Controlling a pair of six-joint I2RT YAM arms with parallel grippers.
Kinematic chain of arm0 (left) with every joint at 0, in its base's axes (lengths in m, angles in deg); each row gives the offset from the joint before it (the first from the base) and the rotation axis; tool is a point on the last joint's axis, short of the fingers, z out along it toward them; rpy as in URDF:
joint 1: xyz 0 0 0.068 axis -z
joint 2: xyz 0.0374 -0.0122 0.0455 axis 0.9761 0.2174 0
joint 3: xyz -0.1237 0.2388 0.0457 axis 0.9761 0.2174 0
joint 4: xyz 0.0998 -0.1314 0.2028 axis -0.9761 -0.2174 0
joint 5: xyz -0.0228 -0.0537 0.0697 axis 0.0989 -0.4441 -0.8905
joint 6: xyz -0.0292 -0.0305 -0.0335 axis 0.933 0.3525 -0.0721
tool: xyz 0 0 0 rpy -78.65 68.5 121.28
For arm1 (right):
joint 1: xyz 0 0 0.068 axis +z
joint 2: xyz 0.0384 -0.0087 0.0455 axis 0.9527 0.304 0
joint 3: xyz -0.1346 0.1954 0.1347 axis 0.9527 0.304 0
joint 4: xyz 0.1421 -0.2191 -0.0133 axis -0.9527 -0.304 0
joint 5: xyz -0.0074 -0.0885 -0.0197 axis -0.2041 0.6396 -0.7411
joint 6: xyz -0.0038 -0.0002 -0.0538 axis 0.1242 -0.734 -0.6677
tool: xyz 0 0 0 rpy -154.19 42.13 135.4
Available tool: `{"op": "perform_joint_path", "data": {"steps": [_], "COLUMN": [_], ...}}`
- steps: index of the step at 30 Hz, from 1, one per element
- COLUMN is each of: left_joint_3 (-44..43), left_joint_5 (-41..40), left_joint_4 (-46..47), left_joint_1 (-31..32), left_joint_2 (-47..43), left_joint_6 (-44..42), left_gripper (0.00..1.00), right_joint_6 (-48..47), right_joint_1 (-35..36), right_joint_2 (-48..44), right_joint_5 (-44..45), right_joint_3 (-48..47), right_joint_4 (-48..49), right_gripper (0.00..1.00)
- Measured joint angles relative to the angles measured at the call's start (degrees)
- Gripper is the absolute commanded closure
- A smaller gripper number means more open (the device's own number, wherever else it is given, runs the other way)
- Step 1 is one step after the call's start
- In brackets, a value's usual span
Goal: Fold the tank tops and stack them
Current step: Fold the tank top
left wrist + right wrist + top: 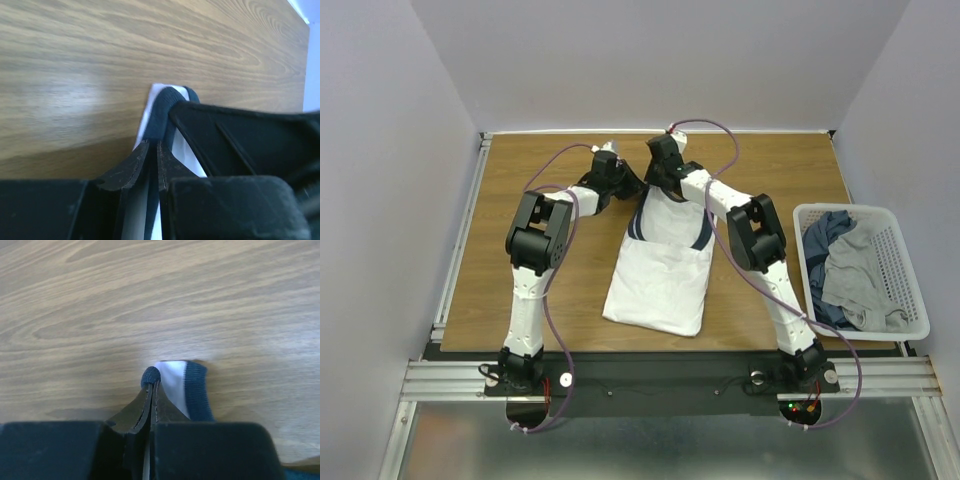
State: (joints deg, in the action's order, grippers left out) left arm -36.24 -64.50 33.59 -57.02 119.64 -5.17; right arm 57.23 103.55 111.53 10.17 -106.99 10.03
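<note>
White tank top [658, 275] lies mid-frame, left tool [154, 146] slightly open at a navy strap and right tool [151, 385] pinched shut on one, best carried level and together toward the frame's lower edge.

Bright even light, glare on table [65, 97]

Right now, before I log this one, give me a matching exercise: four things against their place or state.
1 white tank top
2 left gripper
3 basket
4 grey top

A at the right edge of the table
B crumpled inside the basket
C lying mid-table
D slightly open at a navy-edged strap

Pairs: 1-C, 2-D, 3-A, 4-B
</note>
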Motion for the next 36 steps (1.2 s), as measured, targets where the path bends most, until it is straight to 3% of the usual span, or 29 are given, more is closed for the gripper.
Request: {"op": "perform_joint_path", "data": {"steps": [9,21,27,36], "left_joint_3": [4.2,10.5,13.1,13.6], "left_joint_5": [0.2,-3.1,-3.8,-4.6], "left_joint_4": [0.9,1.4,1.8,1.6], "left_joint_1": [-0.1,-2.3,-2.0,-0.7], "left_joint_2": [-2.5,-9.8,-10.3,-10.3], "left_joint_6": [0.1,0.3,0.8,1.3], "left_gripper": [0.74,0.74,0.73,0.71], "right_joint_6": [3.8,9.0,13.7,17.0], "right_joint_1": [-1.6,-3.5,-6.5,-9.7], "right_joint_2": [0.0,-0.1,-2.3,-3.1], "right_joint_5": [-6.8,-19.7,-25.2,-28.7], "right_joint_3": [6.0,14.1,22.9,26.9], "right_joint_4": [7.1,23.3,33.4,38.3], "right_gripper": [1.0,1.0,1.0,0.99]}}
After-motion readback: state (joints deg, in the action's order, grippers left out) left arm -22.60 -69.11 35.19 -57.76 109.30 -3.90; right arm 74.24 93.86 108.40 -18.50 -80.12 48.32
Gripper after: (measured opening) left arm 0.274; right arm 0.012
